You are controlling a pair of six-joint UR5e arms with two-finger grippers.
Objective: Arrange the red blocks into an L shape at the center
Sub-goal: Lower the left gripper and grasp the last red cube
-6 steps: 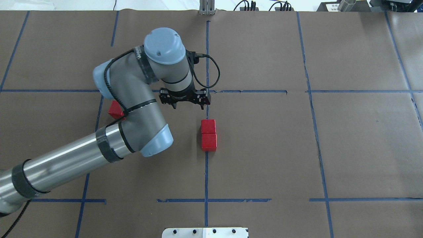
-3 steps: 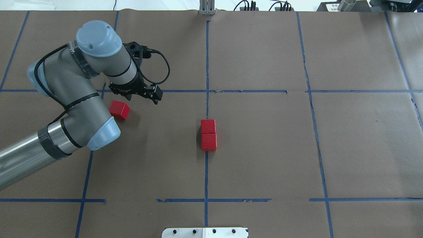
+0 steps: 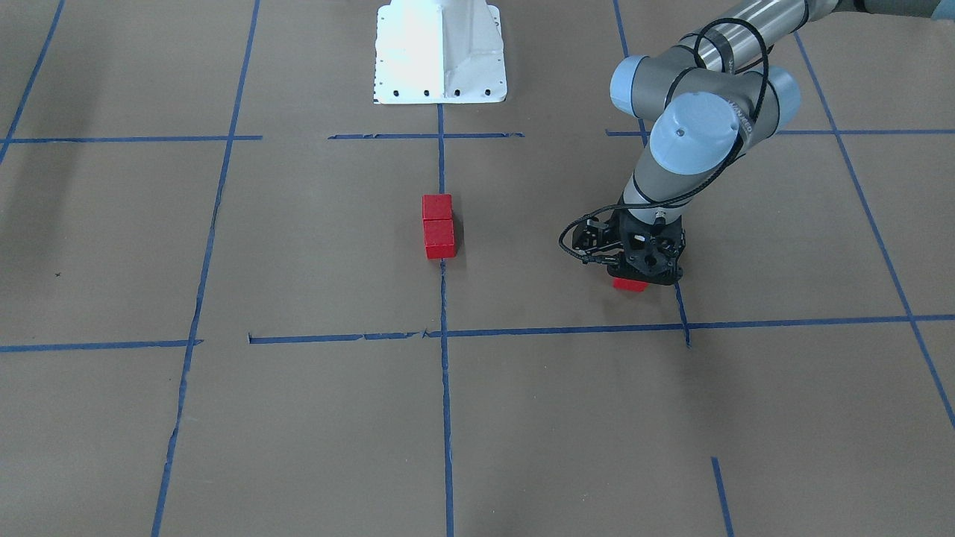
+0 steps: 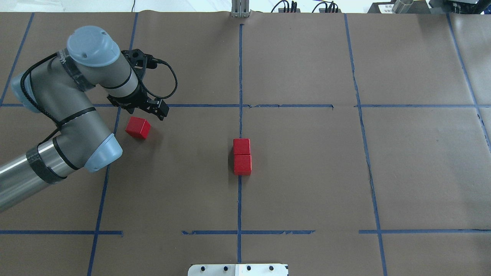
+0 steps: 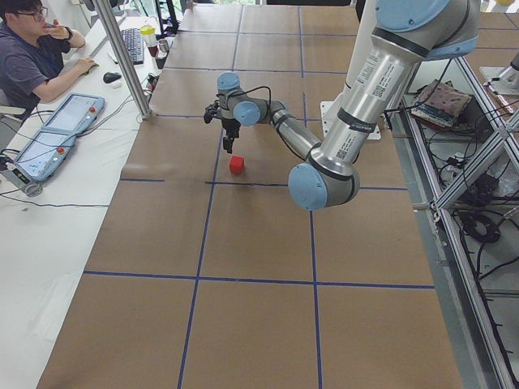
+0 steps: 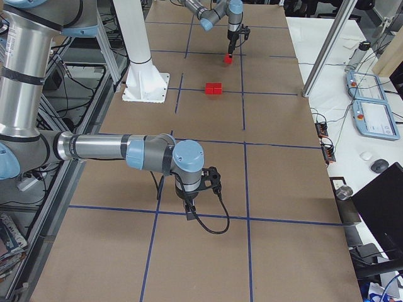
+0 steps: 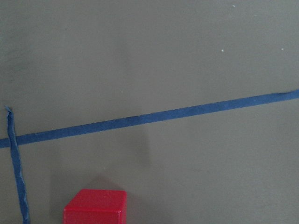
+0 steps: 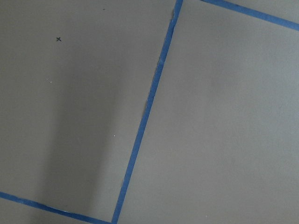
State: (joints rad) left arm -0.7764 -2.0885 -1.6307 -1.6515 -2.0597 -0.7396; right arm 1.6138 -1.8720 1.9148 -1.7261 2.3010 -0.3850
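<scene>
In the front-facing view, the left gripper hangs just above the loose red block, most of which is hidden beneath it. The two joined red blocks are set end to end on the dividing line of the center cell, well apart from the gripper. From overhead, the loose block is shown just inside a corner of that cell, beside the gripper on the robot's side and untouched; the jaws are seen spread and empty. In the left side view, the joined pair is masked by the left arm. In the right side view, the right gripper is held low over the brown paper, far from every block; whether it is parted or closed cannot be told. In the left wrist view, the loose block is cut off by the bottom edge, below a strip of blue tape. Only paper and tape are caught by the right wrist camera.
</scene>
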